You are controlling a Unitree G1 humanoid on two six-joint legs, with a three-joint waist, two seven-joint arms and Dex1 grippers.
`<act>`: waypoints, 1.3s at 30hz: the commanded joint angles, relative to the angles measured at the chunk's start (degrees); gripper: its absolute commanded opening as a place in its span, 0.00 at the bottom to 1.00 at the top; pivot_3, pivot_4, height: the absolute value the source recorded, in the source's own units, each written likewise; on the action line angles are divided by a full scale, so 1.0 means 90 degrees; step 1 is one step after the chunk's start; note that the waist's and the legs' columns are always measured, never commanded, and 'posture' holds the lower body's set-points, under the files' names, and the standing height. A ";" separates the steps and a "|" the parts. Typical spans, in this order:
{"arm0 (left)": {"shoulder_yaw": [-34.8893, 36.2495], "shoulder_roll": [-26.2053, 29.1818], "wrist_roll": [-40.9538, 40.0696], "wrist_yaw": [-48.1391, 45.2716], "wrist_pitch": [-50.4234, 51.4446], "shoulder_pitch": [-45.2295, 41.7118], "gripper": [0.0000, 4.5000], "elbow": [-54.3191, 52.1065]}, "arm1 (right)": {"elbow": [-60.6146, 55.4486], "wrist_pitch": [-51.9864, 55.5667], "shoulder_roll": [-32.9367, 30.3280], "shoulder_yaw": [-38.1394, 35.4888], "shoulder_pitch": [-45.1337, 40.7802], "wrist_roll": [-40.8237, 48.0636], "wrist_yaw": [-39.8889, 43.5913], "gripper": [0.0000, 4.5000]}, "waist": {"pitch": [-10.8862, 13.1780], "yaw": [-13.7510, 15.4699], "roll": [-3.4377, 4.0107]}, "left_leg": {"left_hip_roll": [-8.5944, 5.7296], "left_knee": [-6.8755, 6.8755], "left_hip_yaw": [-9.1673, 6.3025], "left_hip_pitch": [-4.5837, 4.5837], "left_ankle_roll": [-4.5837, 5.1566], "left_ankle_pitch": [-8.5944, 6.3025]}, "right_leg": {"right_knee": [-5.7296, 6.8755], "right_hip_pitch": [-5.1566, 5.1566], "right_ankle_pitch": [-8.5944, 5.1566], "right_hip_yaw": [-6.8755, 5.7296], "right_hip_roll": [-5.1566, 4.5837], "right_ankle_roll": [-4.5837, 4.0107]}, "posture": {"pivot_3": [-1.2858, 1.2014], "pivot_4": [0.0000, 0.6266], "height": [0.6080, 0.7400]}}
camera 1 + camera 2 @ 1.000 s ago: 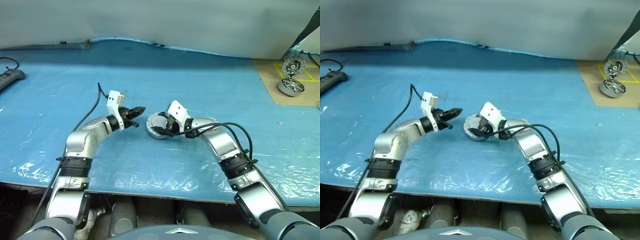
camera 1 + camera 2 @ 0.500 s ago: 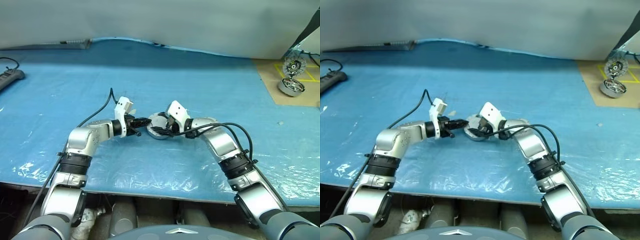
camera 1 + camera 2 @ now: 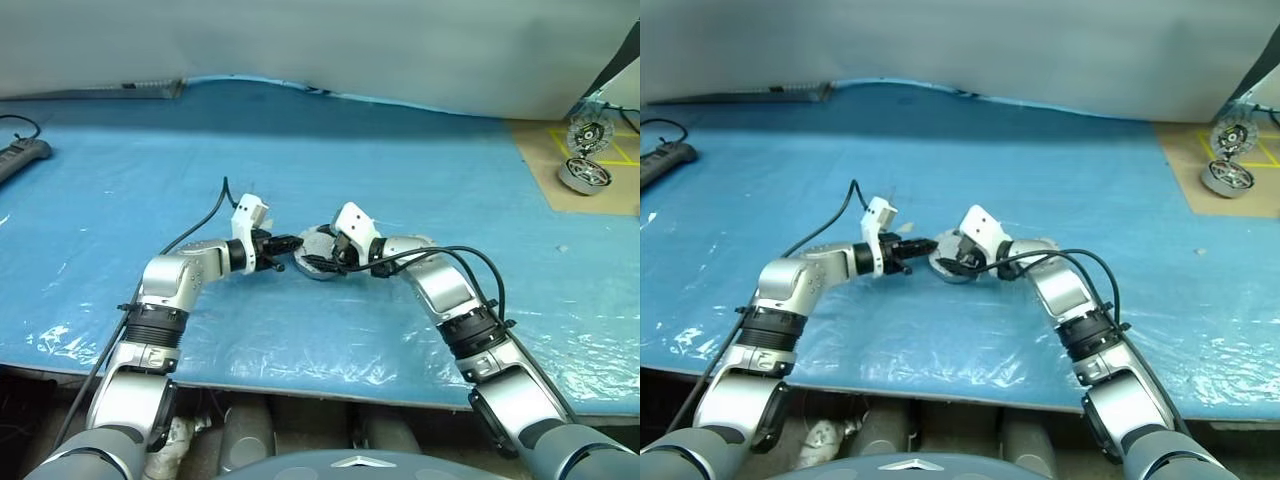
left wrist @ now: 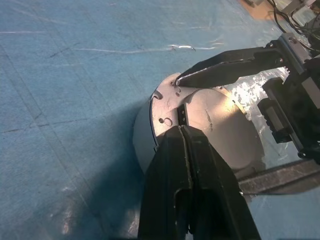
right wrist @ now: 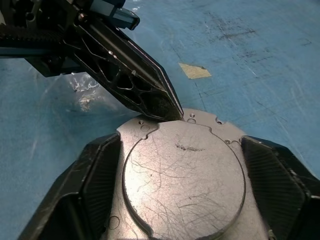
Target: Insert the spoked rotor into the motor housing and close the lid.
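Right wrist view, nearest: right gripper spread wide, one black finger on each side of the motor housing, hugging its flanks rather than pinching tight. On top, the lid lying flat, plain scratched grey face up, apparently seated down over the housing. No spoked rotor to be seen, presumably already inside under the lid, though not confirmable from outside.

Just beyond, left gripper with fingers pressed together and nothing between them, tip resting on the far rim of the lid near the small screw holes, as if pushing it down.

From the head, both grippers meeting at the housing in the middle of the blue plastic sheet, housing held above the sheet.

Farther off, a black power strip at the left edge; at the far right, a duplicate motor on a brown board.

Judgement: insertion likely done, lid closed or nearly so; left to do, perhaps a final press to seat it fully, then release.
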 commanded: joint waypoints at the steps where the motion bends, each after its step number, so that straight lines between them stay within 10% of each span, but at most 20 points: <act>1: -0.0076 0.0017 0.0089 -0.0001 0.0052 0.0058 0.00 0.0004 | -0.0318 0.0618 -0.0237 -0.0321 0.0351 0.0310 0.0095 1.00 | 0.0000 0.0020 0.0000 | 0.0000 -0.0001 0.0000 -0.0003 0.0000 0.0000 | -0.0002 -0.0001 0.0000 -0.0001 -0.0001 0.0000 | 0.52 0.24 1.00; 13: -0.0072 -0.0016 0.0064 -0.0148 -0.0041 0.0090 0.00 -0.0098 | -0.1641 0.4146 0.0189 -0.3399 0.0711 0.2972 -0.1209 1.00 | 0.0003 0.0086 0.0002 | -0.0012 -0.0036 0.0000 -0.0033 -0.0004 0.0001 | -0.0006 -0.0036 0.0017 -0.0012 0.0008 0.0027 | 0.52 0.24 1.00; 28: -0.0100 -0.0098 0.0092 -0.0184 -0.0164 0.0088 0.00 -0.0101 | -0.0844 0.6190 0.1875 -0.4732 0.0415 0.4067 -0.2827 1.00 | 0.0006 0.0155 0.0008 | -0.0015 -0.0038 0.0000 -0.0037 -0.0008 0.0002 | -0.0004 -0.0040 0.0018 -0.0017 0.0002 0.0030 | 0.52 0.24 1.00; 39: -0.0106 -0.0111 0.0061 -0.0149 -0.0124 0.0212 0.00 -0.0222 | -0.0070 0.7430 0.2430 -0.6546 0.0047 0.4707 -0.3422 0.34 | 0.0005 0.0150 0.0012 | -0.0013 -0.0041 -0.0002 -0.0035 -0.0018 0.0003 | 0.0000 -0.0044 0.0019 -0.0019 0.0009 0.0032 | 0.52 0.24 1.00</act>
